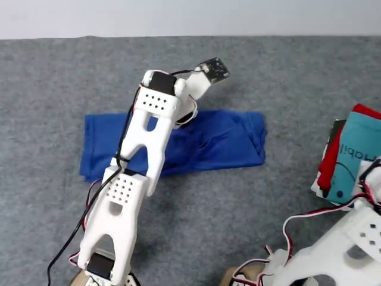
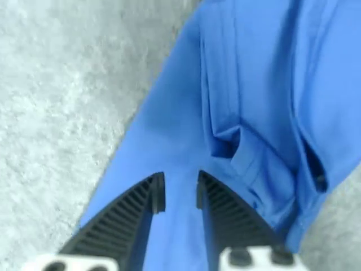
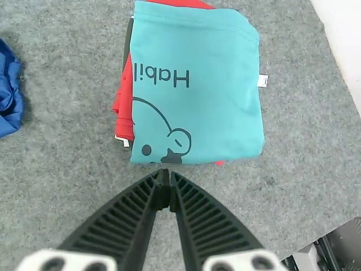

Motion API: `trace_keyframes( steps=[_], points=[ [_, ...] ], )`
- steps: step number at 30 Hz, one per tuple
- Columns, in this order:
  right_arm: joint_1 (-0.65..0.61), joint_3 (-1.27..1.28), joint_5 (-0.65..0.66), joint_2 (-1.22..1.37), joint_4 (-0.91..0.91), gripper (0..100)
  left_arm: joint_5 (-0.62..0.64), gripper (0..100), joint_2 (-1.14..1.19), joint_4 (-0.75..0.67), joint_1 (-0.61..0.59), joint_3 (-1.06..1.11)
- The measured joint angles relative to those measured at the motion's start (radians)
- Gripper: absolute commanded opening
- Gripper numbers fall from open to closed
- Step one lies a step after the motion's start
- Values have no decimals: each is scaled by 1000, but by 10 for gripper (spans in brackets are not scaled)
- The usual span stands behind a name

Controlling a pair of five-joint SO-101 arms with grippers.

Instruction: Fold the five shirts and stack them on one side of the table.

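A blue shirt [image 1: 214,143] lies folded into a long band across the middle of the grey table [image 1: 286,77]. My left arm stretches over it, and my left gripper [image 2: 180,192] hovers just above the blue cloth [image 2: 265,84] with its fingers a little apart and nothing between them. At the right edge sits a stack of folded shirts [image 1: 351,158], a teal one [image 3: 194,84] with a dark print on top and a red one [image 3: 121,107] under it. My right gripper [image 3: 165,179] is shut and empty, close to the near edge of that stack.
The blue shirt's end [image 3: 8,96] lies a short way from the stack. Bare grey felt surrounds both. The table's edge [image 3: 338,51] runs just past the stack. My right arm's white body [image 1: 333,250] fills the near right corner.
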Motion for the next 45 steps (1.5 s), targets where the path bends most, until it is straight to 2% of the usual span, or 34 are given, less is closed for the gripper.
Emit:
trace_keyframes(
  steps=[9,15,22,28,32,35,40,45],
  points=[
    [0,0,0,0,0,14,11,98,0,-23,77,83],
    [0,0,0,0,0,14,14,98,0,-132,31,264],
    [0,0,0,0,0,14,15,97,2,-120,-28,278],
    [0,0,0,0,0,14,28,97,2,-8,-21,133],
    [0,0,0,0,0,14,127,97,-2,0,-9,0],
    [0,0,0,-2,0,14,206,100,-51,2,-14,-15],
    [0,0,0,-6,0,14,353,102,-232,2,-112,132],
    [0,0,0,-6,0,15,377,155,-450,2,-296,460]
  ],
)
